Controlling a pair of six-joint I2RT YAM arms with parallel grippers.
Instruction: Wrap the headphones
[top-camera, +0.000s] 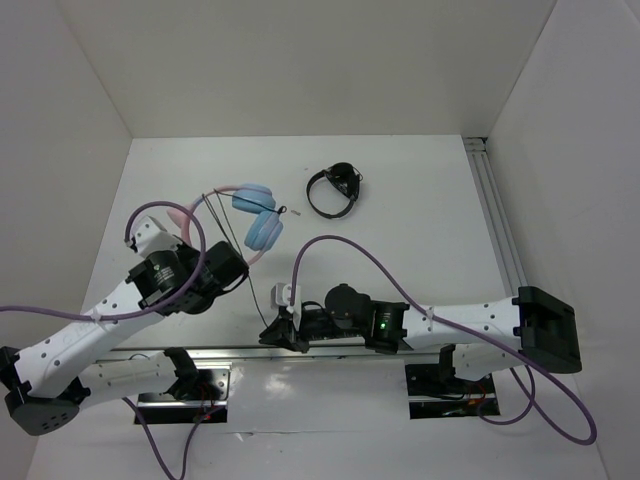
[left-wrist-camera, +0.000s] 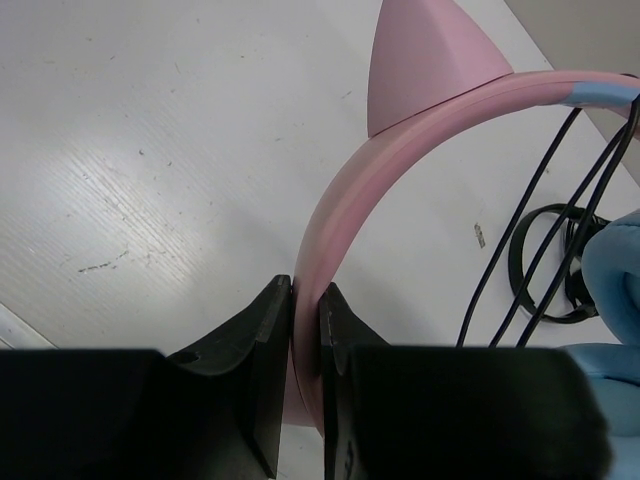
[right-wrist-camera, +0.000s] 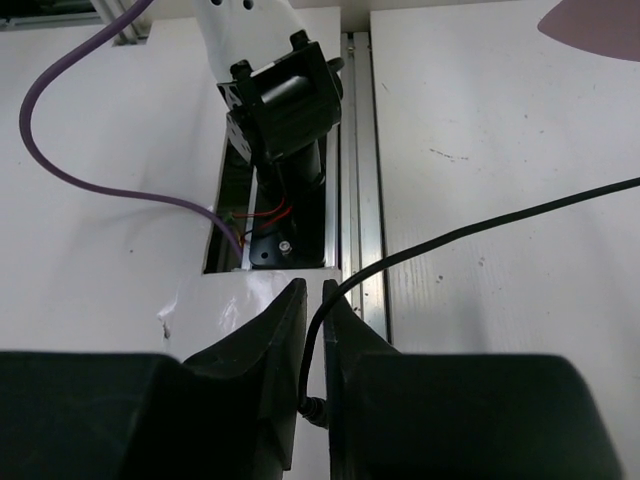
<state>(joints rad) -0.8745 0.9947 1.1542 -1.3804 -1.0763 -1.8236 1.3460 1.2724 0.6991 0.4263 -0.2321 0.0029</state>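
The headphones (top-camera: 256, 213) lie left of the table's middle, light blue earcups together and the pink headband (left-wrist-camera: 340, 215) arching toward my left arm. One pink cat ear (left-wrist-camera: 420, 60) stands up on the band. My left gripper (left-wrist-camera: 305, 285) is shut on the headband, both pads pressed against it; from above it (top-camera: 243, 268) sits left of the earcups. The thin black cable (right-wrist-camera: 480, 225) runs across the table into my right gripper (right-wrist-camera: 313, 288), whose narrow jaws hold it near the plug. From above, the right gripper (top-camera: 272, 332) is low at the near edge, pointing left.
The smaller all-black headphones (top-camera: 335, 190) lie behind and right of the pink pair, also seen in the left wrist view (left-wrist-camera: 545, 265). An aluminium rail (top-camera: 495, 230) lines the right wall. Another rail (right-wrist-camera: 360, 150) and the left arm's base (right-wrist-camera: 285, 95) sit just ahead of the right gripper.
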